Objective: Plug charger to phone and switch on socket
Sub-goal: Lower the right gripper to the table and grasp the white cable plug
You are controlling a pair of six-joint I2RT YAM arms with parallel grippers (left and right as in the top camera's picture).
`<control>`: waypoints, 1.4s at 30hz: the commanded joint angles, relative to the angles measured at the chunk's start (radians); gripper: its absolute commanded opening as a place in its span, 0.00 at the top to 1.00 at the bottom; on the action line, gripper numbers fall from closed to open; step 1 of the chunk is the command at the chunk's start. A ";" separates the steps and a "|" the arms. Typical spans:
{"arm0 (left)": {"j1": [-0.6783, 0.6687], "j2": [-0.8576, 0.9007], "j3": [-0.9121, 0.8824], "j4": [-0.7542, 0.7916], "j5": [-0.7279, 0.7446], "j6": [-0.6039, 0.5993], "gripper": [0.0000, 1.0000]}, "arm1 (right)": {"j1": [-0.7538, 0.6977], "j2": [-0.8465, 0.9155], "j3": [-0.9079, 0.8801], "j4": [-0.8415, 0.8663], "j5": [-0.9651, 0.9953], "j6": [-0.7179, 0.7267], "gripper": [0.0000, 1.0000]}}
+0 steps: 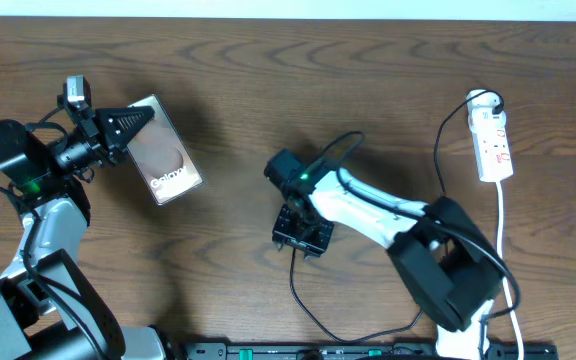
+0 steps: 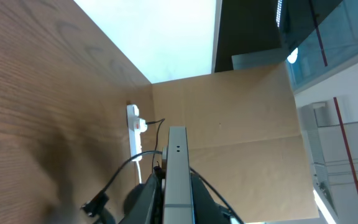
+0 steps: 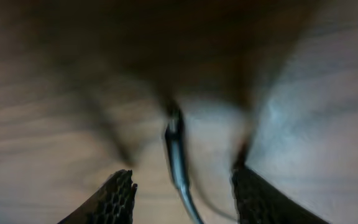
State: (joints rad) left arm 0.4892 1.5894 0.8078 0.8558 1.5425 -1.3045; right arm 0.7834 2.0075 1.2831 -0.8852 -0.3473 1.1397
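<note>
From overhead, your left jaws grip the phone (image 1: pixel 165 152) by its far-left end, at the left of the surface (image 1: pixel 268 90), probably to steady it and present its port. Your right jaws are down mid-surface on the charger (image 1: pixel 294 280), whose cable trails nearward. The socket (image 1: pixel 492 140) lies far right, well apart, for later switching.

In the left wrist view, the phone (image 2: pixel 177 168) sits edge-on, clamped between closed jaws. Beyond it lies the socket (image 2: pixel 133 127). The brown wood-grain surface ends at a cardboard panel (image 2: pixel 229 118), with glass partitions behind.

The right wrist view is blurred. The charger's plug tip (image 3: pixel 174 140) lies between the fingertips (image 3: pixel 120 199), and the jaws stand partly apart, touching nothing, placed to pinch it.
</note>
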 commanded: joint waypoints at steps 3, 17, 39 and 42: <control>0.003 -0.017 0.011 0.006 0.005 0.002 0.93 | 0.012 0.040 0.010 0.017 0.028 -0.004 0.57; 0.003 -0.017 0.011 0.006 0.005 0.002 0.93 | 0.008 0.040 0.010 0.022 0.069 -0.005 0.96; 0.003 -0.017 0.011 0.006 0.005 0.009 0.92 | -0.011 0.040 0.010 0.018 0.134 -0.016 0.81; 0.003 -0.017 0.011 0.006 0.005 0.009 0.92 | -0.011 0.040 0.010 0.019 0.142 -0.019 0.82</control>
State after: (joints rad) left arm 0.4892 1.5890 0.8078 0.8562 1.5425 -1.3041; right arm 0.7799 2.0144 1.2968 -0.8703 -0.2993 1.1290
